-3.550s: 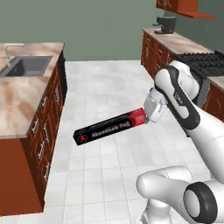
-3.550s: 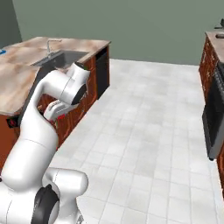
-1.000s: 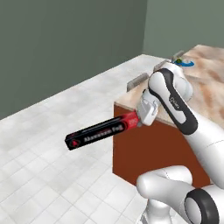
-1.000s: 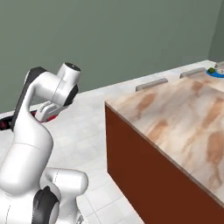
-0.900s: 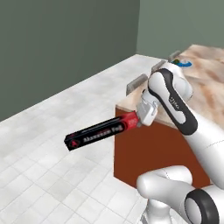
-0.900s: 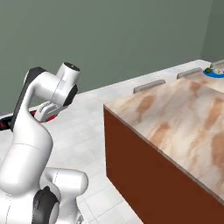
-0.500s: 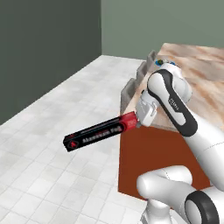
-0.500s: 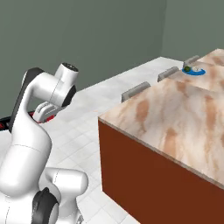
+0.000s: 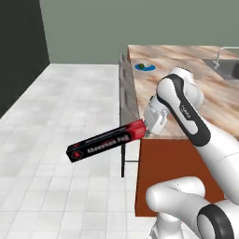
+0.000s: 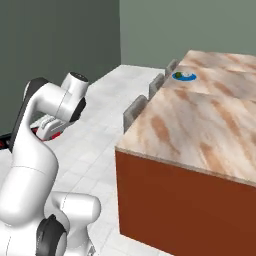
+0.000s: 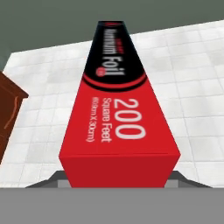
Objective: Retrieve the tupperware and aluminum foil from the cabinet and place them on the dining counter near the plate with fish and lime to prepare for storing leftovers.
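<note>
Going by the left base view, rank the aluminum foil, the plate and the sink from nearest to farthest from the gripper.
1. The aluminum foil: held in the gripper by its red end.
2. The plate: farther back on the dining counter, near its left edge.
3. The sink: far right of the counter.

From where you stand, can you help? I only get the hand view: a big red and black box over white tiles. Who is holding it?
Observer: The robot's gripper grips the aluminum foil by its red end, and the box sticks out sideways over the floor.
Operator: Is there a table anywhere near?
Observer: Yes, the dining counter stands right beside the arm, with a marbled stone top.
Operator: Anything on it?
Observer: A blue plate sits near the far edge, with a lime on it.
Operator: And past that?
Observer: A faucet rises at the counter's far right.
</note>
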